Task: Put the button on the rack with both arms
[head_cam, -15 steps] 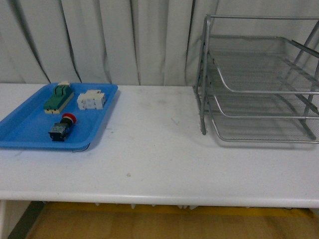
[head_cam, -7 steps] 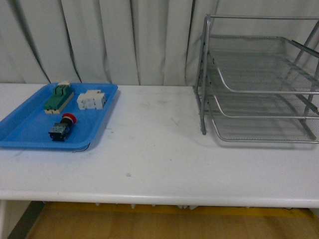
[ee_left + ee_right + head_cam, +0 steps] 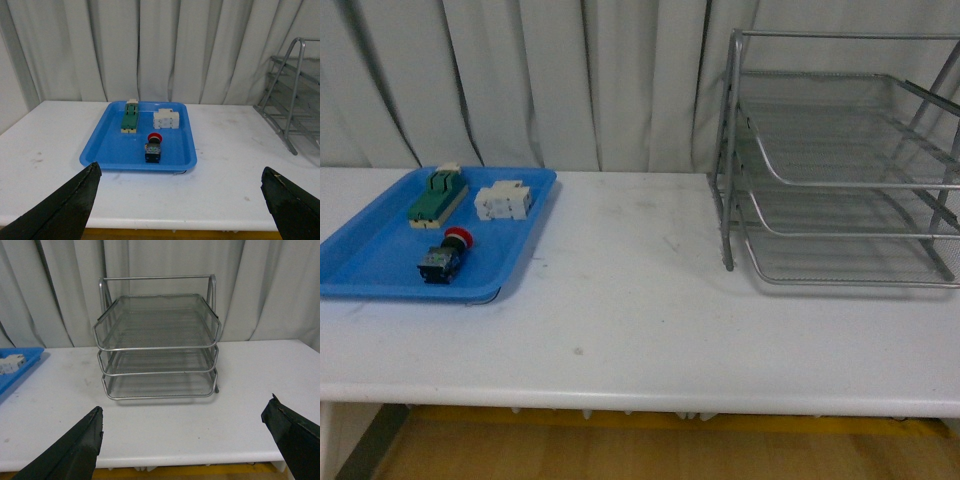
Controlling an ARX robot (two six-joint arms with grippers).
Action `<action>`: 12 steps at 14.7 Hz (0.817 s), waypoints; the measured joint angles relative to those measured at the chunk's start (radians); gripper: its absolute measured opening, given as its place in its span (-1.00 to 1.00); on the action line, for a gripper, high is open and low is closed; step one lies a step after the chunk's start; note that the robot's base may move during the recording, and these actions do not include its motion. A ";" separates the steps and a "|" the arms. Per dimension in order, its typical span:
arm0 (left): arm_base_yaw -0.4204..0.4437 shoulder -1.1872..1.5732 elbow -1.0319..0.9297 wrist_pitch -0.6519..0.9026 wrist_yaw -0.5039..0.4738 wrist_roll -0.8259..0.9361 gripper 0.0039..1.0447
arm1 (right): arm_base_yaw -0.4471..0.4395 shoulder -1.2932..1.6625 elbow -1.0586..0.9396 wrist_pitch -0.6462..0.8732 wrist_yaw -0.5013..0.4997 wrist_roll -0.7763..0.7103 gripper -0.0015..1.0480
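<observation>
The button (image 3: pixel 444 256), red cap on a black-and-blue body, lies on its side in a blue tray (image 3: pixel 370 262) at the table's left; it also shows in the left wrist view (image 3: pixel 153 148). The silver three-tier wire rack (image 3: pixel 840 180) stands at the right and fills the right wrist view (image 3: pixel 157 347). Neither arm shows in the front view. My left gripper (image 3: pixel 182 210) is open and empty, back at the table's front edge, well short of the button. My right gripper (image 3: pixel 185 450) is open and empty, facing the rack from the front edge.
In the blue tray (image 3: pixel 110 145) a green-topped beige block (image 3: pixel 437 197) and a white block (image 3: pixel 503 201) lie behind the button. A white table (image 3: pixel 640 320) bears everything; white curtains hang behind. The tray's corner shows in the right wrist view (image 3: pixel 20 367).
</observation>
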 joint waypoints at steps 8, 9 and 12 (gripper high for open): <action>0.000 0.000 0.000 0.000 0.000 0.000 0.88 | 0.000 0.000 0.000 0.000 0.000 0.000 0.87; 0.000 0.000 0.000 0.000 0.000 0.000 0.88 | 0.000 0.000 0.000 0.000 0.000 0.000 0.87; 0.000 0.000 0.000 0.000 0.000 0.000 0.88 | 0.000 0.000 0.000 0.000 0.000 0.000 0.87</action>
